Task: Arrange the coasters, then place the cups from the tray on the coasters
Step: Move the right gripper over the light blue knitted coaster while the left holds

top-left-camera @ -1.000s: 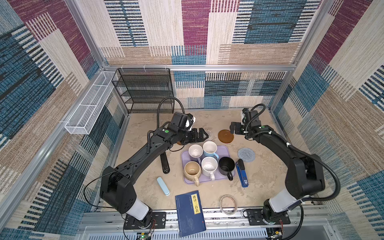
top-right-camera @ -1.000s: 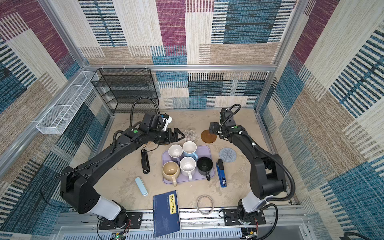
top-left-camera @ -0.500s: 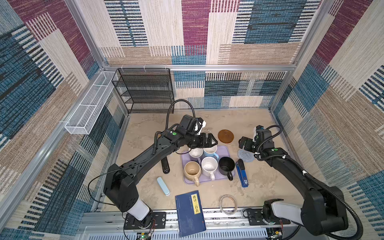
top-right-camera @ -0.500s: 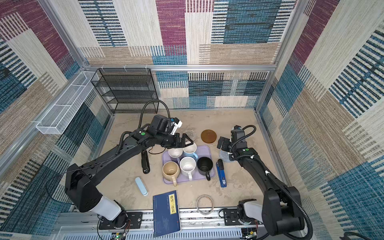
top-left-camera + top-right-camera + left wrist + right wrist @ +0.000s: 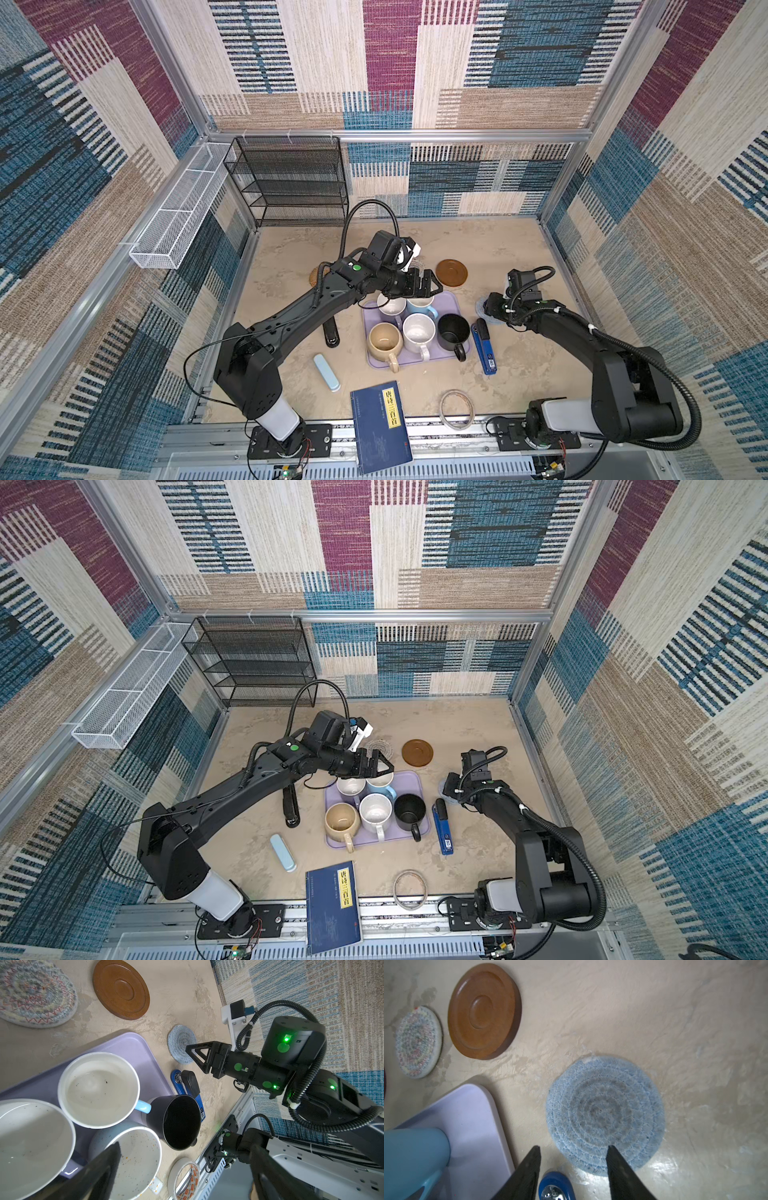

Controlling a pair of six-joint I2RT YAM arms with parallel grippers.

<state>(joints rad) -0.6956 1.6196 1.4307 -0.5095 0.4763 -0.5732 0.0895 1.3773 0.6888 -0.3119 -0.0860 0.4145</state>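
cups [image 5: 417,332] crowd tray [image 5: 473,1118], stapler [image 5: 484,349] just beside grey-blue coaster [image 5: 604,1113], table [image 5: 498,245] beyond seemingly open

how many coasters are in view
4: tan one beside the left arm, whitish lacy one and brown wooden one behind the tray, grey-blue one under the right gripper. The arms may hide more.

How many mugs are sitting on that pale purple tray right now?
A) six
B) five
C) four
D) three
B: the tray holds five, namely the lilac mug, light blue mug, beige mug, speckled white mug and black mug.
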